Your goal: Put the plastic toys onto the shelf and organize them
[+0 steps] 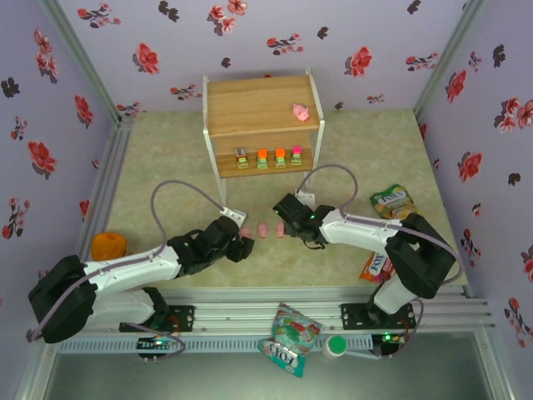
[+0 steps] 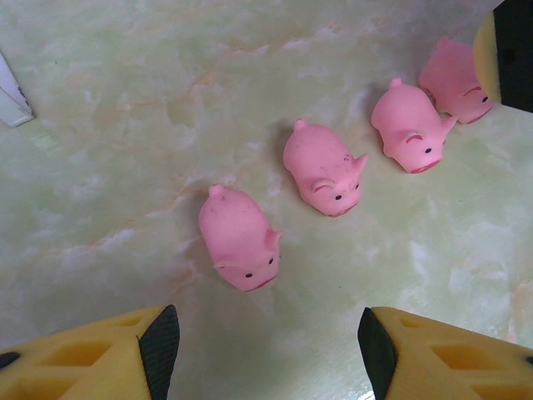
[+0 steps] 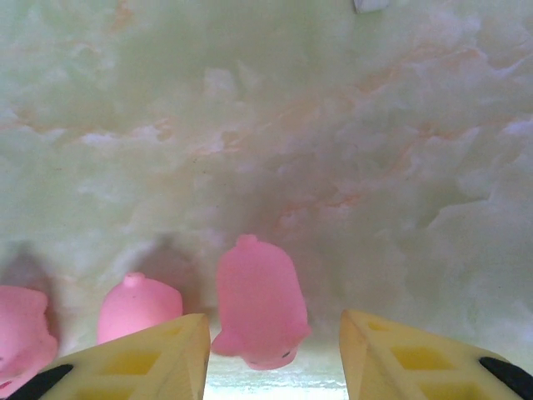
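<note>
The two-tier shelf (image 1: pixel 250 104) stands at the far middle of the table (image 1: pixel 366 154), part-stocked. A fifth pig (image 1: pixel 301 112) lies towards the right of its top board, and four blocky toys (image 1: pixel 261 157) stand in a line along the front of its lower board. In front of the shelf, near its legs, a row of four pink pigs (image 2: pixel 323 169) lies on the green marbled surface. The left gripper (image 2: pixel 268 346) hovers at the row's left end, its yellow fingers (image 2: pixel 125 358) spread wide with nothing between them; the nearest pig (image 2: pixel 241 237) sits just ahead of the gap. The right gripper (image 3: pixel 275 354) is lowered over the pig at the other end (image 3: pixel 258 302) — its jaws stand partly open, one on each side of the toy, with a sliver of table showing between the pig and one finger, so it has no hold on it. Snack bags (image 1: pixel 391 202) lie to the front right of the shelf, well apart from it — an orange round object (image 1: pixel 109 245) sits well off to its front left.
</note>
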{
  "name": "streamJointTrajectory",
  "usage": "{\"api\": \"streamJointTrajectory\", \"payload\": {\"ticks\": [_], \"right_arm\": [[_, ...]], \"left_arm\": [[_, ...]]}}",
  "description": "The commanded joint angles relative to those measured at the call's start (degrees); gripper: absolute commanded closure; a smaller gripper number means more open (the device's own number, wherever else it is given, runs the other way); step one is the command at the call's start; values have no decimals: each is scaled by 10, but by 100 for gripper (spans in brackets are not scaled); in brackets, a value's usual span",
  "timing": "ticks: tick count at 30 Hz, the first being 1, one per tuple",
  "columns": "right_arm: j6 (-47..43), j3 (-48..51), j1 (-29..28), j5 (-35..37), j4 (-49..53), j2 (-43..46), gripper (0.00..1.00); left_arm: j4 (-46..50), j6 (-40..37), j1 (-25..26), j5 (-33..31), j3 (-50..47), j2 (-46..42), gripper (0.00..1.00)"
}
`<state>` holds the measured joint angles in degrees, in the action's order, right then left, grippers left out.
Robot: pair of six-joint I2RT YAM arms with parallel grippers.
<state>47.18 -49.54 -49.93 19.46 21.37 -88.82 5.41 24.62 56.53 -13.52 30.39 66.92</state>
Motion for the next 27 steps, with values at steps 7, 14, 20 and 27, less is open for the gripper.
{"api": "streamJointTrajectory", "payload": {"ticks": [7,14,20,27], "right_arm": [[12,5,-4,0,-1,-13,51],[8,3,-3,0,-5,-27,50],[8,7,-3,-18,-21,-42,52],[2,2,0,-18,-27,-51,53]], "left_arm": [[9,-12,3,-13,16,5,36],[9,-12,3,-13,15,5,36],[9,-12,3,-13,15,6,36],[9,-12,3,-14,16,6,36]]}}
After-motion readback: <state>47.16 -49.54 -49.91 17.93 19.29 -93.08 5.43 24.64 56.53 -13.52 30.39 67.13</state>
